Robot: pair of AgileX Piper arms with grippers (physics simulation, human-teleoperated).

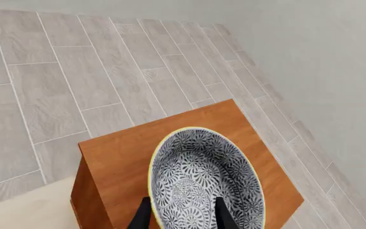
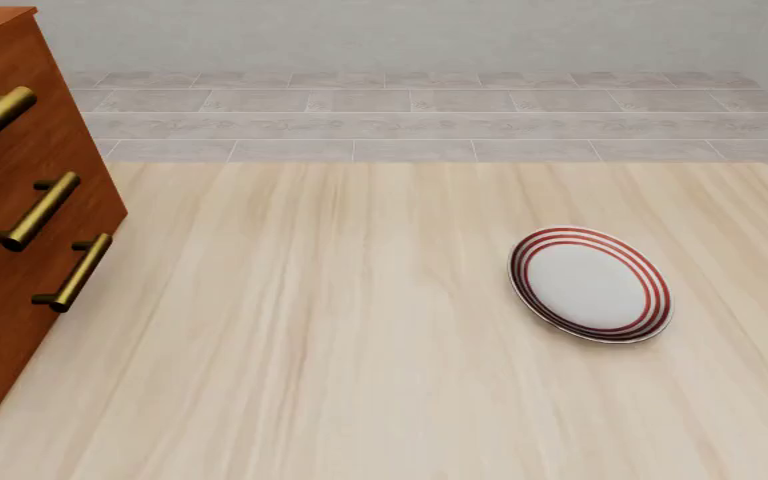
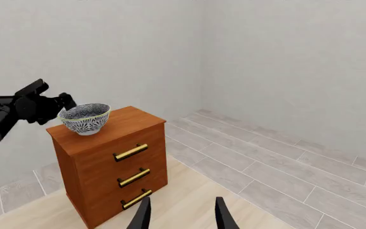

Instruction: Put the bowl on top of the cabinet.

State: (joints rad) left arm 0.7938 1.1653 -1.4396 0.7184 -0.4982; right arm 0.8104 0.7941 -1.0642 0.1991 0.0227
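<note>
Your left gripper (image 1: pixel 183 217) is open around the bowl's near rim, one finger inside the patterned wall, one outside; only the two dark fingertips show at the frame edge in the left wrist view, the rest of the gripper is cut off. The bowl sits over the cabinet (image 1: pixel 126 162) top, lower rim cropped by the frame, so from that view you can't tell if its base is touching the wood.

The right wrist view helps: the bowl (image 3: pixel 86 118) is upright at the near-left part of the cabinet (image 3: pixel 110 164) top, base looks to be resting on it or just above, too small to be sure. The left arm (image 3: pixel 17 109) reaches in from the side and meets the bowl's rim; its fingers are hidden behind the wrist there. Three drawers with brass handles (image 3: pixel 131 152) face the table.

Your right gripper (image 3: pixel 183 212) holds nothing, fingers parted to a moderate gap, only the tips visible, hanging above the table (image 3: pixel 189 205) well away from the cabinet.

In the front view neither arm appears, and the bowl is out of frame; the cabinet (image 2: pixel 17 230) is cropped at the left edge, top surface barely visible. The plate (image 2: pixel 590 283) with red rings lies flat on the table (image 2: pixel 317 340), right of centre, well apart from the cabinet.
</note>
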